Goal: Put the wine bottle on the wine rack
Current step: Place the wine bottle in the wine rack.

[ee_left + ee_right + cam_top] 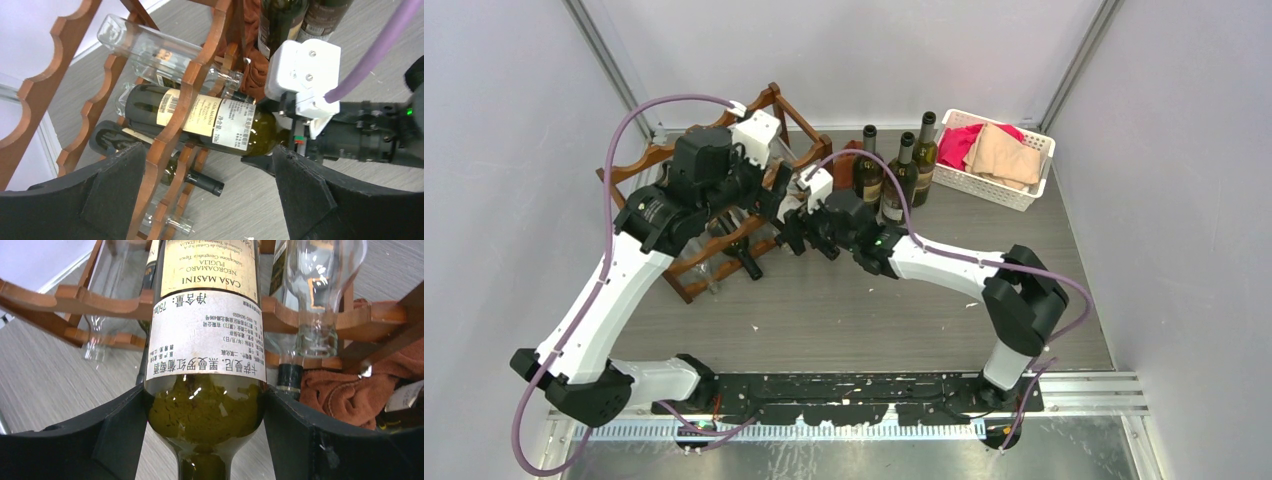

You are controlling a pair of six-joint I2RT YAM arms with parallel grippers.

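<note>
wine bottle (205, 410) neck cut off below, wine rack (774, 97) partly hidden

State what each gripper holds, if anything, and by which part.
The right gripper grips the wine bottle at its shoulder, past the label; the left gripper holds nothing.

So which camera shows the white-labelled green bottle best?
The right wrist view: the dark green glass wine bottle fills it, label close up. The left wrist view shows it lying across the brown wooden rack. From above, arms mostly hide it.
</note>
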